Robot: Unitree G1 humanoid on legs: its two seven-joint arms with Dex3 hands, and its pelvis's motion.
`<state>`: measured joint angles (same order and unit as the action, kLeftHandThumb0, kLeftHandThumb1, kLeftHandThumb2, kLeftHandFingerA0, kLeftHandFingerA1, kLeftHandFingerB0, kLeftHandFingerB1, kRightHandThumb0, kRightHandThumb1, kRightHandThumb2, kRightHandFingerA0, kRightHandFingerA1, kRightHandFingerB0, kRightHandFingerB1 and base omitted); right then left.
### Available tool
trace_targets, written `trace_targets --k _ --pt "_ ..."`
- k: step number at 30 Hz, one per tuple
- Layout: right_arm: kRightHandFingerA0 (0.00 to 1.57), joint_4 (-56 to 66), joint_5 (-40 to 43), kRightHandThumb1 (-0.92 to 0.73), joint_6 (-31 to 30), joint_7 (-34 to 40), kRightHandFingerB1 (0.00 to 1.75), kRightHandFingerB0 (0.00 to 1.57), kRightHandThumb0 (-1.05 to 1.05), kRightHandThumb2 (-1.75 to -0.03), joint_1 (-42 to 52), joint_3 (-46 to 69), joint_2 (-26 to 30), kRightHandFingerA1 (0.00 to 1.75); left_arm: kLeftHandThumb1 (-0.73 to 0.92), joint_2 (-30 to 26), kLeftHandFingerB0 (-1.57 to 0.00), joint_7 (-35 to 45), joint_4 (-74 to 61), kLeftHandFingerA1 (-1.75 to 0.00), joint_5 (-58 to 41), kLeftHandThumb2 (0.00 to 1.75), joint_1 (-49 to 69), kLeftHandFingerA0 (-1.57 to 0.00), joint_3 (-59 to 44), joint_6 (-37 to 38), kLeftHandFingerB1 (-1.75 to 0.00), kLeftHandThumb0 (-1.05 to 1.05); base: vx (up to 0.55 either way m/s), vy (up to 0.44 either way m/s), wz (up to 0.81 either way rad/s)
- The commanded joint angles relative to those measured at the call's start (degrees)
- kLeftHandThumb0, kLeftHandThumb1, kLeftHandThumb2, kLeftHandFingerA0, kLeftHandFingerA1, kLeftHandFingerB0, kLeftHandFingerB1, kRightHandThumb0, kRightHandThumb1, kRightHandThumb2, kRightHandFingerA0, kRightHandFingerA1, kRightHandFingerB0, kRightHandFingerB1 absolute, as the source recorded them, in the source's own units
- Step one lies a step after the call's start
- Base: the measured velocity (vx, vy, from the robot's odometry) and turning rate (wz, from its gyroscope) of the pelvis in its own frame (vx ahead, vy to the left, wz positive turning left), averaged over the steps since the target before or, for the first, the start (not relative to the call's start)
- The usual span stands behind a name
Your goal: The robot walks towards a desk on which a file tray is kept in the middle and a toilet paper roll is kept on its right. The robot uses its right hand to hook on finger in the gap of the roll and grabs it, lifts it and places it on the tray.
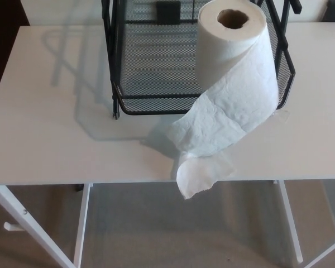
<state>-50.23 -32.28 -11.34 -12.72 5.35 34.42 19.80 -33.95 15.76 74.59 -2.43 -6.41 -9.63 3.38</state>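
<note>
**Head view: toilet paper roll standing in the file tray**

Neither the left hand nor the right hand appears in the frame, so whether either is released, clenched or grasping cannot be told, and the roll's place relative to a hand cannot be given; the toilet paper roll (231, 50) stands upright at the upper right of centre, its core hole (233, 18) facing up; it sits inside the file tray (151, 104), a black wire-mesh basket at the upper middle of the frame, against the tray's right side; the roll is the only thing seen in the tray; a loose tail of paper (223, 123) runs down from the roll, over the tray's front right corner and onto the white desk (56, 111); the tail's crumpled end hangs just past the desk's front edge at lower centre; white desk legs (82, 223) and a beige floor (173, 234) fill the bottom of the frame.
</note>
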Motion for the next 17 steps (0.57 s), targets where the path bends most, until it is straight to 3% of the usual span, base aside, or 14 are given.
trace_targets --k 1,2,13,15,16,17 --pt "0.15 -8.98 9.6 -0.76 7.72 4.91 0.32 0.21 -0.65 -0.62 -2.83 0.34 5.24 0.45 0.92 -1.88 -0.13 -1.56 0.65 -0.44 2.14 0.76 -0.52 -0.3 0.74 -0.6 -0.3 -0.86 0.0 0.0 0.0" --pt "0.15 -9.61 9.99 -0.76 8.08 5.09 0.32 0.21 -0.65 -0.62 -3.0 0.0 5.53 0.45 0.77 -1.92 -0.08 -1.56 0.66 -0.53 2.39 1.13 -0.52 -0.25 0.99 -0.56 -0.41 -0.81 0.0 0.0 0.0" --pt "0.15 -14.47 14.98 -0.76 10.81 7.11 0.32 0.21 -0.65 -0.62 -4.21 -4.89 7.77 0.45 0.76 -1.72 -0.08 -1.08 0.79 -0.52 1.44 1.11 -0.75 -0.22 -0.48 -1.34 -0.4 -0.81 0.0 0.0 0.0" --pt "0.15 -14.89 15.95 -0.76 11.05 7.38 0.32 0.21 -0.65 -0.62 -4.24 -5.85 8.06 0.45 0.75 -1.61 -0.09 -0.84 0.86 -0.52 0.94 1.1 -0.77 -0.21 -1.12 -1.64 -0.4 -0.82 0.0 0.0 0.0" --pt "0.15 -15.09 16.45 -0.76 11.17 7.52 0.32 0.21 -0.65 -0.62 -4.25 -6.34 8.2 0.45 0.92 -1.57 -0.13 -0.74 0.86 -0.41 0.84 0.73 -0.83 -0.26 -1.31 -1.89 -0.27 -0.82 0.0 0.0 0.0" --pt "0.15 -15.2 16.73 -0.76 11.23 7.59 0.32 0.21 -0.65 -0.62 -4.26 -6.61 8.28 0.45 0.92 -1.57 -0.13 -0.55 0.85 -0.41 0.78 0.73 -0.85 -0.26 -1.42 -1.99 -0.27 -0.82 0.0 0.0 0.0"
